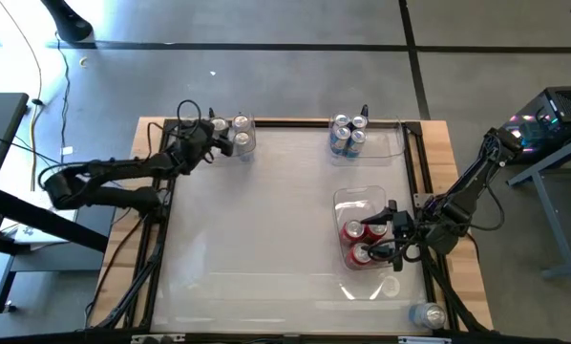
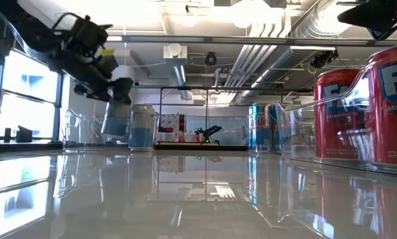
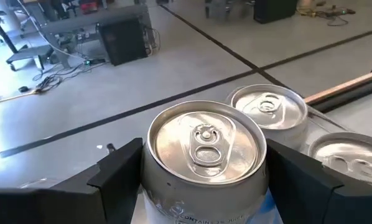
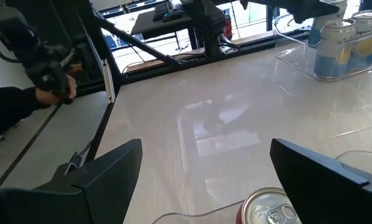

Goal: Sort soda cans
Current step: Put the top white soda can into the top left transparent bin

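Note:
My left gripper (image 1: 212, 132) is at the far left, over a clear bin (image 1: 250, 119), shut on a silver-grey can (image 3: 204, 140). Two more silver cans (image 3: 268, 106) stand in that bin beside it. My right gripper (image 1: 386, 239) is open and empty over a clear bin (image 1: 357, 196) at the right. That bin holds red cans (image 1: 354, 230), and one red can's top (image 4: 270, 213) shows just below the fingers. Blue cans (image 1: 348, 134) stand in a far-right bin. My left gripper pinches the silver-grey can's side wall just below its top rim (image 3: 150, 180), with one finger (image 3: 120, 171) on each side. The fingers slant down from the table's left side. The can stands upright. I cannot tell whether its base is on the bin's floor.
One more can (image 1: 427, 313) stands on the table top at the near right corner. The middle of the glossy table top (image 1: 266, 220) is bare. The red cans (image 2: 338, 119) loom close in the low view. A person's hand (image 4: 49, 90) shows beyond the table's edge.

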Controlling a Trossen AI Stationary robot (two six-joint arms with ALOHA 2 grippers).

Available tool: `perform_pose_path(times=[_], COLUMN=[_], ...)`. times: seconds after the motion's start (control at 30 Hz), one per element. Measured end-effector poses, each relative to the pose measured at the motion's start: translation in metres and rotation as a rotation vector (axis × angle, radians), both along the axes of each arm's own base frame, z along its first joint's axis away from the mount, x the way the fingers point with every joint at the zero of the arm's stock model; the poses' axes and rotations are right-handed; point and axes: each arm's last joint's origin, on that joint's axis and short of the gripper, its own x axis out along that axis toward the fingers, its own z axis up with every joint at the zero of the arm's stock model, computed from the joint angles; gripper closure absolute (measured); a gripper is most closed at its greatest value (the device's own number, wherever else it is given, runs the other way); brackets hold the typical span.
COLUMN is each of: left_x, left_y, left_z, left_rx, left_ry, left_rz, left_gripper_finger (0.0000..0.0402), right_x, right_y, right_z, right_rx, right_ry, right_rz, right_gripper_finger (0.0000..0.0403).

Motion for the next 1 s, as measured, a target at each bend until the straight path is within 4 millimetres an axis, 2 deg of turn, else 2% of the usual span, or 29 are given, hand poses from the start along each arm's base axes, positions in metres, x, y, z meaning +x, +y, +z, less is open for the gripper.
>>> perform_pose_path(times=[0.4,0.6,0.87,1.0], left_x=[0.008,0.010,0.005,0.004], left_y=[0.028,0.034,0.041,0.040], left_z=[-0.031,-0.036,-0.038,-0.039], left_rx=[-0.023,-0.024,-0.077,-0.093], left_ry=[-0.064,-0.116,-0.168,-0.174], left_rz=[0.098,0.114,0.051,0.052], left_gripper_finger=[0.0118,0.0114,0.0068,0.0061], right_x=[0.000,0.000,0.000,0.000], right_y=[0.000,0.000,0.000,0.000], right_z=[0.000,0.000,0.000,0.000], right_rx=[0.025,0.025,0.025,0.025], right_ry=[0.000,0.000,0.000,0.000], right_rz=[-0.007,-0.007,-0.007,-0.007], right_gripper_finger=[0.0053,0.0053,0.0053,0.0053])
